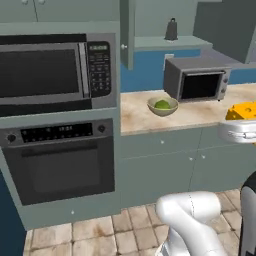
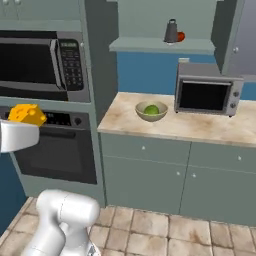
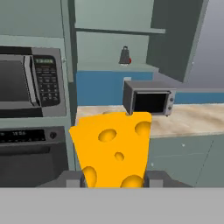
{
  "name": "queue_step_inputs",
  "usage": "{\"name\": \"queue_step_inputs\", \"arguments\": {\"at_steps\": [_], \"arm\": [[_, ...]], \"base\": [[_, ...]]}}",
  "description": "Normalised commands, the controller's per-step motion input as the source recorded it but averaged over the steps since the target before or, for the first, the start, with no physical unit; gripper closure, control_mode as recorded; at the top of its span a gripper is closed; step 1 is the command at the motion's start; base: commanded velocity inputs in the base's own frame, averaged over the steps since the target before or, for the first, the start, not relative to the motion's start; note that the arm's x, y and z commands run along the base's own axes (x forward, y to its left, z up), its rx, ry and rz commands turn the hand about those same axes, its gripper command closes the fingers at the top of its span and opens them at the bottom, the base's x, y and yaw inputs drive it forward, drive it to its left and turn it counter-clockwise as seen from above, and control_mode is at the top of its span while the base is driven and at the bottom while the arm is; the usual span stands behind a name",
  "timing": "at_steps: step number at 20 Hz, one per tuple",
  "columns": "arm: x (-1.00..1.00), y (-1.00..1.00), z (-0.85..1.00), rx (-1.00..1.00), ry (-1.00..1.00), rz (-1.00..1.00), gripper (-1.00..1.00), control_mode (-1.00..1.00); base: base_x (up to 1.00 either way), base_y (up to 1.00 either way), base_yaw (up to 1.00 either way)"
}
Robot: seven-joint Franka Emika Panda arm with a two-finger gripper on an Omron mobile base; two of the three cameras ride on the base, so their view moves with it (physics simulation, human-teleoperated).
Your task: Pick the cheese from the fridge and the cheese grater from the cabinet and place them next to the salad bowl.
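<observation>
Left base view: the cheese (image 1: 244, 111) sits in the gripper (image 1: 239, 129) at right, well short of the salad bowl (image 1: 163, 106) on the tabletop (image 1: 140, 116).
Right base view: the cheese grater (image 2: 171, 31) stands on the cabinet (image 2: 162, 46) shelf.
Hand view: the gripper's fingers (image 3: 73, 179) clamp the cheese.

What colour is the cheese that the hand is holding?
Yellow-orange with round holes; the cheese shows best in the hand view.

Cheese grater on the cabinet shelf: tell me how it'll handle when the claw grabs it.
The cheese grater stands tall and tapers upward, so a sideways nudge would probably tip it. It looks rigid, likely metal, so it shouldn't flex but may be slippery. A small red fruit sits right beside it and could roll if bumped. The claw is shut on the cheese.
</observation>
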Motion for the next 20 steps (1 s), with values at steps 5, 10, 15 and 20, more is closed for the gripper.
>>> {"name": "queue_step_inputs", "arguments": {"at_steps": [5,10,15,20], "arm": [[0.00,0.00,0.00,0.00,0.00,0.00,1.00,1.00],[0.00,0.00,0.00,0.00,0.00,0.00,1.00,1.00],[0.00,0.00,0.00,0.00,0.00,0.00,1.00,1.00],[0.00,0.00,0.00,0.00,0.00,0.00,1.00,1.00]], "base": [[0.07,-0.88,0.41],[0.48,-0.64,0.19],[0.84,0.35,0.02],[0.82,0.01,0.02]]}}
